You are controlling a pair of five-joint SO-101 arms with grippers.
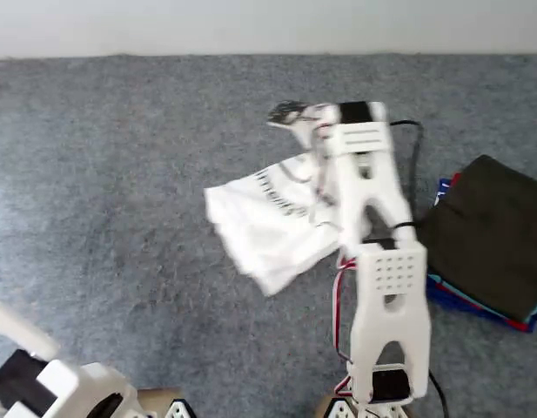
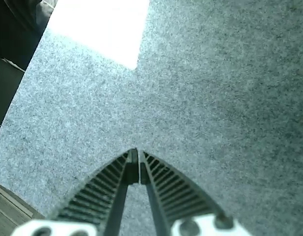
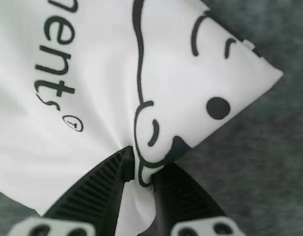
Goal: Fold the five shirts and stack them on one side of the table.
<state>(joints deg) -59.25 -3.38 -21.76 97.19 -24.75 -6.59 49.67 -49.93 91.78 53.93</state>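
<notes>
A white shirt [image 1: 272, 218] with black print hangs bunched over the grey table near its middle. My right gripper [image 3: 140, 169] is shut on the white shirt [image 3: 117, 73], pinching a fold of cloth between its black fingers [image 3: 107, 177]. In the high view the right arm [image 1: 372, 252] stretches from the front edge over the shirt's right side. A stack of folded shirts [image 1: 490, 235], dark one on top, lies at the right edge. My left gripper [image 2: 139, 169] is shut with nothing in it, above bare felt; the left arm [image 1: 59, 383] sits at the front left corner.
Grey felt [image 1: 120, 174] covers the table, with wide free room on the left half. A black cable [image 1: 414, 152] runs by the right arm. The table's edge [image 2: 13, 206] and a bright patch [image 2: 102, 24] appear in the left wrist view.
</notes>
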